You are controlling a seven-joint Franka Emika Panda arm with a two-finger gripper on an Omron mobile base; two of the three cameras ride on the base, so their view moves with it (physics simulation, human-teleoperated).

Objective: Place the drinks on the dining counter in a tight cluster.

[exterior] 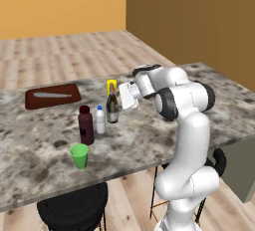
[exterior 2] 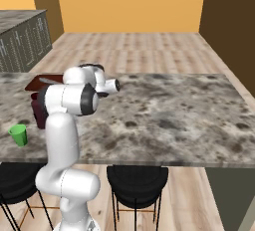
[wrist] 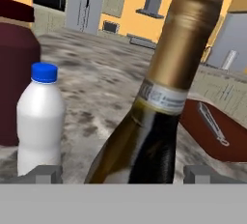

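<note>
standing between the open gripper (wrist: 120, 172) fingers: wine bottle (wrist: 159, 102).

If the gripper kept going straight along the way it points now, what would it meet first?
Most likely the wine bottle: the hand view shows it dead ahead, between the open fingers of the gripper. The water bottle stands off to one side, probably missed.

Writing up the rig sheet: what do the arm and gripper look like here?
One arm: glossy white rounded link shells with dark grey to black bands at the joints, rising from a white base. The hand is a boxy white block. The gripper ends in two small grey, square-edged fingertips. No cables, logos or markings are visible.
</note>
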